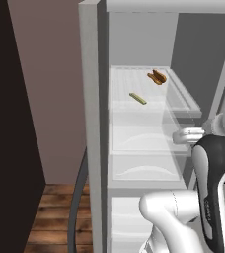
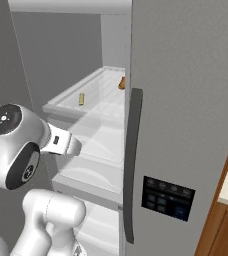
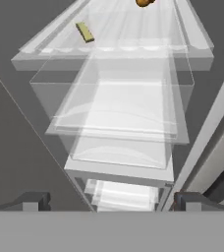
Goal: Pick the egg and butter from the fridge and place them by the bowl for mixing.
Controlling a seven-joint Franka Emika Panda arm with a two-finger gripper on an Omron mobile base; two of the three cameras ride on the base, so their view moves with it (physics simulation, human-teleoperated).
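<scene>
Gripper (image 3: 109,201) hung wide open, empty, touching nothing, facing the open fridge (image 1: 92,123). Butter (image 1: 137,98) lay on the top shelf (image 1: 183,101); egg could not be made out.

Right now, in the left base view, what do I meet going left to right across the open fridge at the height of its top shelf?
Fridge door edge → butter → orange-brown hot-dog-shaped item → right rim of the shelf.

Glossy white rounded arm (image 1: 173,212), dark joint band — grey cap disc
</scene>
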